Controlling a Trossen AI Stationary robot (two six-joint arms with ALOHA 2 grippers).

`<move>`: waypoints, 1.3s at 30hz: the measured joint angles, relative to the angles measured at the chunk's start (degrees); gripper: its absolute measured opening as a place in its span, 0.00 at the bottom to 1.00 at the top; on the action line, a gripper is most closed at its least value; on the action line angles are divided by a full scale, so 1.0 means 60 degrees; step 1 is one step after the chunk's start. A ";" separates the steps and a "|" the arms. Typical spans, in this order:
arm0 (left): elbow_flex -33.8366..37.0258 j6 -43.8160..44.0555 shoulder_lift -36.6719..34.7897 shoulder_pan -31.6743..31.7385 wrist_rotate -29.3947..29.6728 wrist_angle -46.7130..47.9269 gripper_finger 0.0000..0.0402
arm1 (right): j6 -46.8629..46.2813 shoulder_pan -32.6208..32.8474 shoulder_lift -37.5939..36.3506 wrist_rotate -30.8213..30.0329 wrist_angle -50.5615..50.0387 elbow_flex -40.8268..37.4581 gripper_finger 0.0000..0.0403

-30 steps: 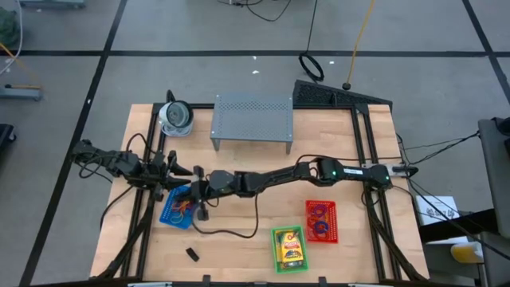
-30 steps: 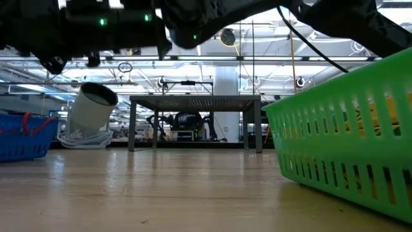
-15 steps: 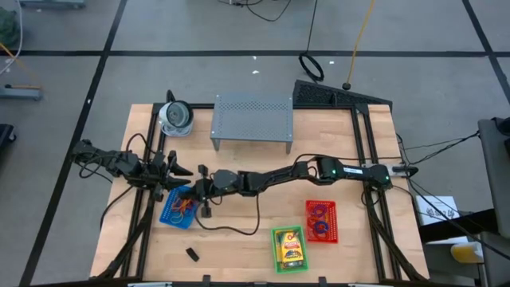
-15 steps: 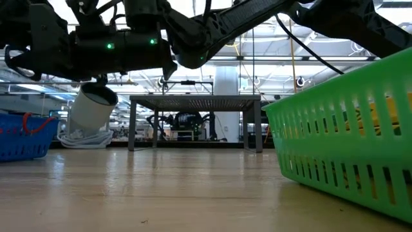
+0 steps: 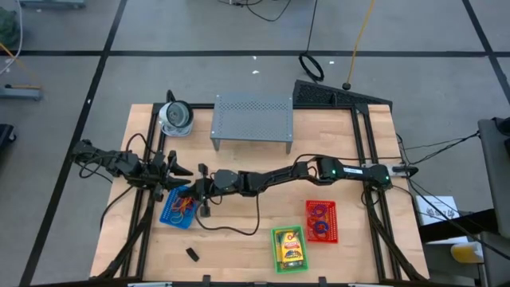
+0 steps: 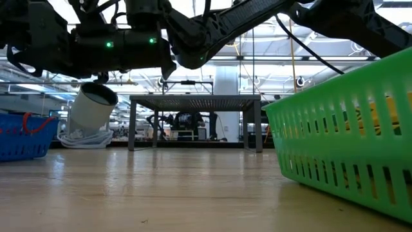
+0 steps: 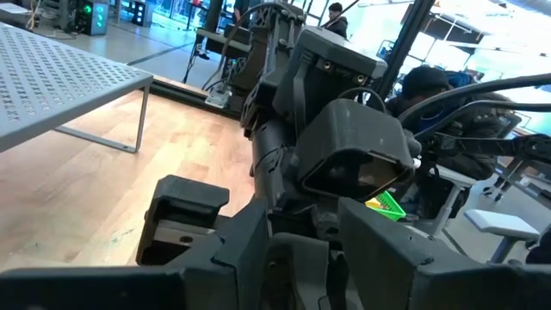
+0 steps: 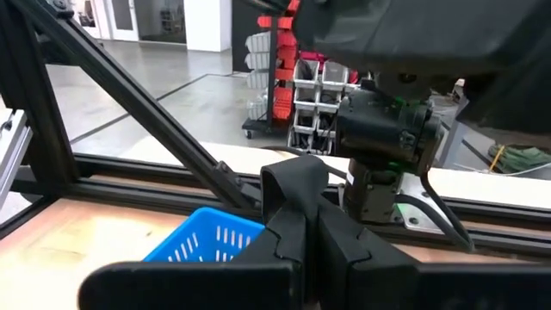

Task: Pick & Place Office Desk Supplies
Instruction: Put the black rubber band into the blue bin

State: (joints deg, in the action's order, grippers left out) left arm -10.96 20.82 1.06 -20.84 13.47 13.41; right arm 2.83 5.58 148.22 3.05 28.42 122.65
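Observation:
My right arm reaches across the table from the right. Its gripper is shut with nothing seen between its fingers, and it hangs above the far edge of a blue basket holding rubber-band loops. My left gripper waits open at the table's left, just beyond the blue basket, pointing at the right arm's wrist. A yellow crayon box lies in a green basket. More loops lie in a red basket. A small black clip lies on the table near the front edge.
A grey perforated shelf stands at the table's far middle, with a round white-grey object to its left. In the low view the green basket fills the right foreground. Bare wood lies between the baskets and the shelf.
My right gripper has sunk a little above the blue basket, staying shut, and has then kept still.

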 joint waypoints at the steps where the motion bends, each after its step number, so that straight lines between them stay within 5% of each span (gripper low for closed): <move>1: 0.0000 0.0000 0.0000 0.0000 0.0003 -0.0003 0.38 | 0.0000 0.0000 0.0000 0.0000 0.0000 0.0000 0.00; 21: 0.0000 0.0000 0.0000 0.0000 0.0000 0.0000 0.38 | 0.0213 0.0011 0.0000 -0.0031 -0.0893 0.0000 0.01; 39: 0.0000 0.0004 0.0000 0.0000 0.0001 0.0000 0.38 | -0.0117 0.0011 0.0000 -0.0033 -0.1082 0.0004 0.29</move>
State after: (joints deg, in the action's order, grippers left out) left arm -10.96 20.84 1.06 -20.84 13.48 13.41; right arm 2.13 5.65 148.22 2.85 21.93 122.67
